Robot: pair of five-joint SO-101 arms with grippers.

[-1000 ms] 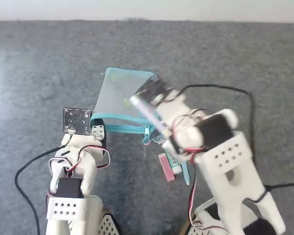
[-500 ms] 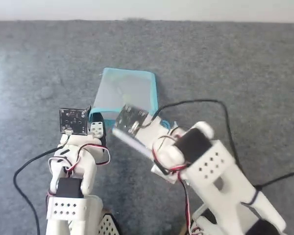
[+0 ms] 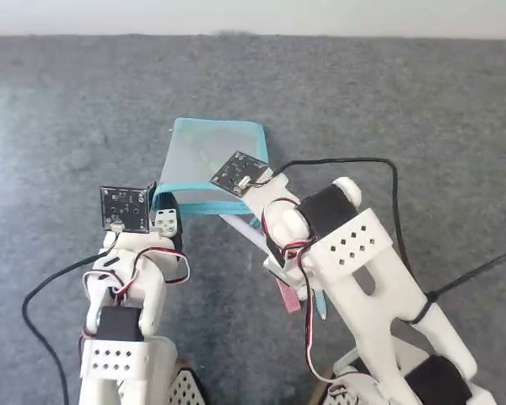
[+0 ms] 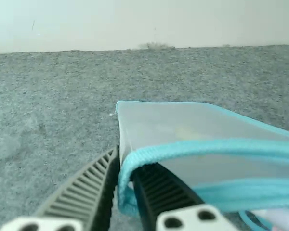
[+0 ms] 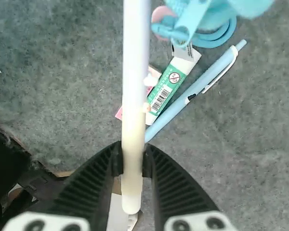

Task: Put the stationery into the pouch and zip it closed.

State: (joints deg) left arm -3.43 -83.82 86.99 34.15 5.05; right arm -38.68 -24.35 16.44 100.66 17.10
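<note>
green tube (image 5: 166,90) bears barcode; right end effector (image 5: 132,153) grips pen (image 5: 135,72)

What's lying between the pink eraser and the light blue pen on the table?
A small green-and-white labelled stick lies between the eraser and the pen, seen in the right wrist view.

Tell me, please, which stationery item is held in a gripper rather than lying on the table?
The long white stick, clamped in the right gripper; the light blue pen, the green-labelled tube and the pink eraser lie on the table.
</note>
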